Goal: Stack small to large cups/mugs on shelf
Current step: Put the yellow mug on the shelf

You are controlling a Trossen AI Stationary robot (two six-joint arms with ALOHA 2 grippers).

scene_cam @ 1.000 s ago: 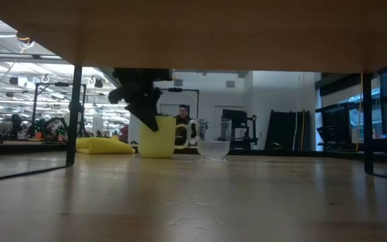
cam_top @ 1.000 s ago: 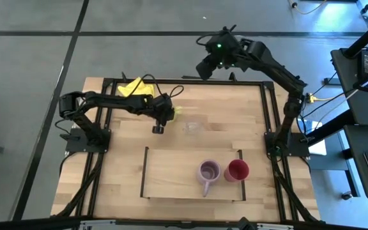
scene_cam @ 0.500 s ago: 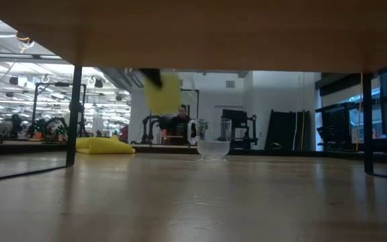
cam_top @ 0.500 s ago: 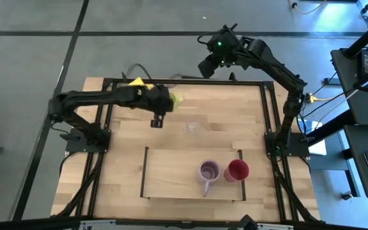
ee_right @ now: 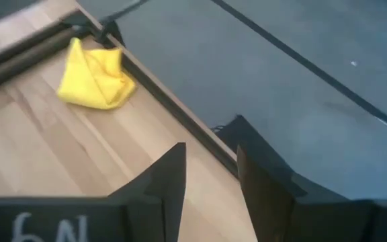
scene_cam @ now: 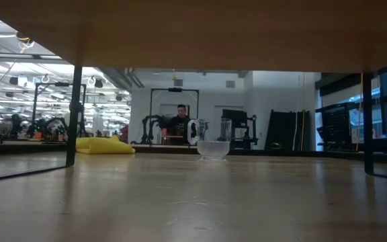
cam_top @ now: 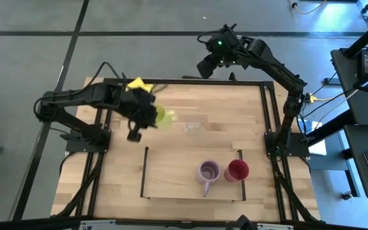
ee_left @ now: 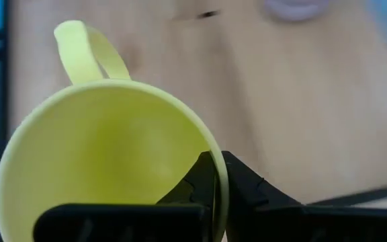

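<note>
**High view: two cups placed, two to go**

On the flat light-wood shelf (cam_top: pixel 171 172), the purple mug (cam_top: pixel 207 171) and red cup (cam_top: pixel 237 170) already stand together. My left gripper (ee_left: pixel 213 178) pinches the rim of the yellow-green ceramic mug (ee_left: pixel 106 158), lifted clear. Beside it, the tiny clear glass (cam_top: pixel 191 127) waits untouched. My right gripper (ee_right: pixel 210 176) hangs parted, far behind.

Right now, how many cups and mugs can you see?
4: yellow-green mug held up by the left gripper, tiny clear glass mid-table, purple mug and red cup side by side on the shelf.
</note>
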